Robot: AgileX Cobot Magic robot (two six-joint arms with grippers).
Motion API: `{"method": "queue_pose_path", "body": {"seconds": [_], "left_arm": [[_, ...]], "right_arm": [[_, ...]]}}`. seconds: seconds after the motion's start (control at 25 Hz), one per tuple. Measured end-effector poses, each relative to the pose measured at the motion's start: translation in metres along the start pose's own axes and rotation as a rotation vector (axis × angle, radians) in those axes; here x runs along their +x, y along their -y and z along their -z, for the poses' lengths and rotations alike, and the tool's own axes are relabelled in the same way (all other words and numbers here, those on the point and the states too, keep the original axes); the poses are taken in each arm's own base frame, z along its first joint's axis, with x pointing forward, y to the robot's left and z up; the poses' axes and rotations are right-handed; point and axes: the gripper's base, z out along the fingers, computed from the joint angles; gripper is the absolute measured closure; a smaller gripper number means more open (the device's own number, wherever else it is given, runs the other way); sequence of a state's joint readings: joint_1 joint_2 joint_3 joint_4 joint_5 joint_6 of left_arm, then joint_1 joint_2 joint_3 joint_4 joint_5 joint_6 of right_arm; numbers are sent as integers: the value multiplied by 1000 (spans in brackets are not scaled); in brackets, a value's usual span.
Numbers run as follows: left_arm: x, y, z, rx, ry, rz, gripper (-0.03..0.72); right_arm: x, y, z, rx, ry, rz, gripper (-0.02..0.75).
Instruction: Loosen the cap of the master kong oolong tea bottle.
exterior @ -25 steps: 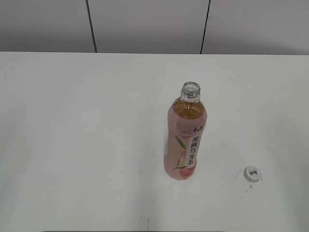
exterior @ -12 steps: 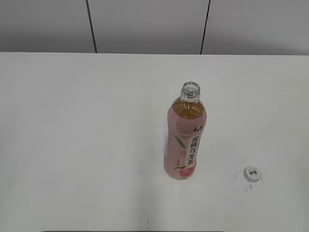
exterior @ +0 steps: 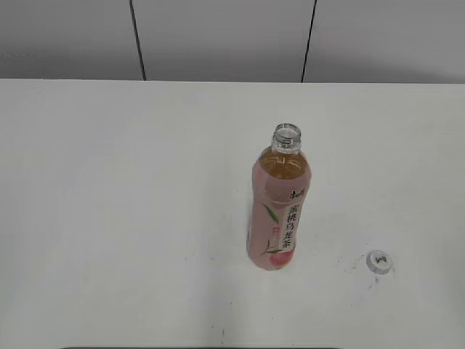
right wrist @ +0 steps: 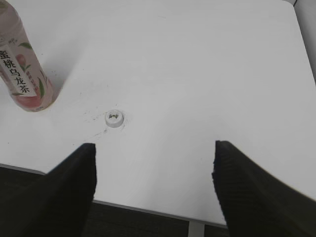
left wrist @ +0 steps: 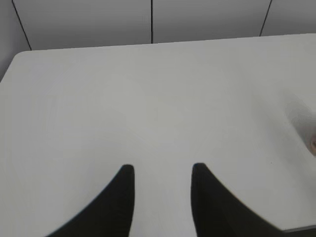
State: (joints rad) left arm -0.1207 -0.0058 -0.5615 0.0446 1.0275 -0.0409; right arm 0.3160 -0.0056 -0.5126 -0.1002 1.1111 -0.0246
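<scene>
The master kong oolong tea bottle (exterior: pixel 280 203) stands upright on the white table, its neck open with no cap on it. It also shows at the top left of the right wrist view (right wrist: pixel 22 69). The white cap (exterior: pixel 378 261) lies on the table to the bottle's right, dark mark up, and shows in the right wrist view (right wrist: pixel 114 118). My right gripper (right wrist: pixel 154 148) is open and empty, over the table's near edge, short of the cap. My left gripper (left wrist: pixel 160 170) is open and empty over bare table. Neither gripper shows in the exterior view.
The white table (exterior: pixel 109 182) reaches back to a grey panelled wall (exterior: pixel 218 36). Its near edge (right wrist: pixel 148 207) runs under my right gripper, with dark floor below. A pink sliver shows at the right edge of the left wrist view.
The bottle and the cap have stayed where they were. No arm shows in the exterior view in any frame.
</scene>
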Motion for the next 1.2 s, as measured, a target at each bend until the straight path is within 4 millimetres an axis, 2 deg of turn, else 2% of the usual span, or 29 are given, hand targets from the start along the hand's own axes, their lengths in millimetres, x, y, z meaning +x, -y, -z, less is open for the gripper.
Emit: {"method": "queue_pose_path", "body": {"seconds": [0.76,1.0,1.2], "left_arm": [[0,2,0,17,0,-10,449],[0,2,0,-42,1,13,449],[0,3,0,-57,1,19,449]], "right_arm": [[0,0,0,1,7,4,183],[0,-2,1,143,-10,-74,183],[0,-2,1,159,-12,-82,183]]}}
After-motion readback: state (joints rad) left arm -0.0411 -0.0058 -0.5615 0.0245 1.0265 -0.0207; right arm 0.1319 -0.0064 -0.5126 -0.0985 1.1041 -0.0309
